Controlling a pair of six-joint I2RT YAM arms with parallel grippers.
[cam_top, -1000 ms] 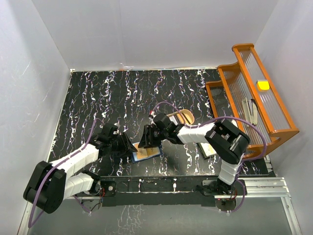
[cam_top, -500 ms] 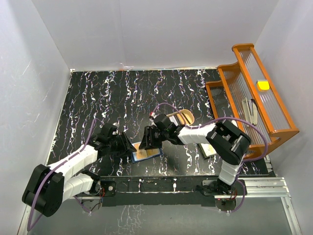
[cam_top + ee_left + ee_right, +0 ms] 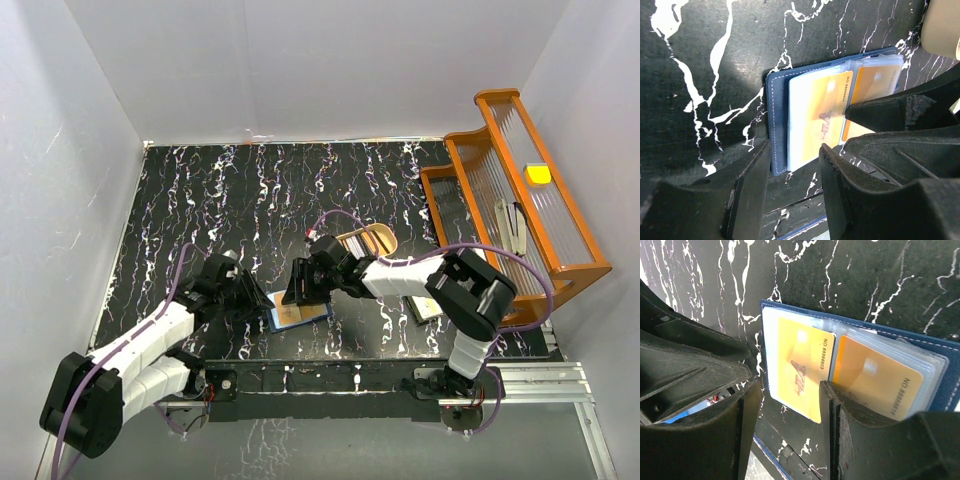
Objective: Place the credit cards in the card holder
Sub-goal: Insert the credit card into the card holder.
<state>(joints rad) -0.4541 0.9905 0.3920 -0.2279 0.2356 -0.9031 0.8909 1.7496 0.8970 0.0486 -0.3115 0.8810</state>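
The card holder [image 3: 777,120] is laid open on the table [image 3: 200,200], with one orange credit card [image 3: 800,372] seated in a clear sleeve and the other still sticking out past its page (left gripper [image 3: 794,150] and right gripper [image 3: 788,390] are parted, nothing clamped).

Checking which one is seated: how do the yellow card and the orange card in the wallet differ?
The yellow card is lighter and pokes past the pale page; the orange card is deeper in colour and sits within the clear sleeves. Both show a printed number.

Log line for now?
card holder: open, flat | orange cards: one seated in holder, one sticking out | left gripper: jaws apart at holder | right gripper: jaws apart over card
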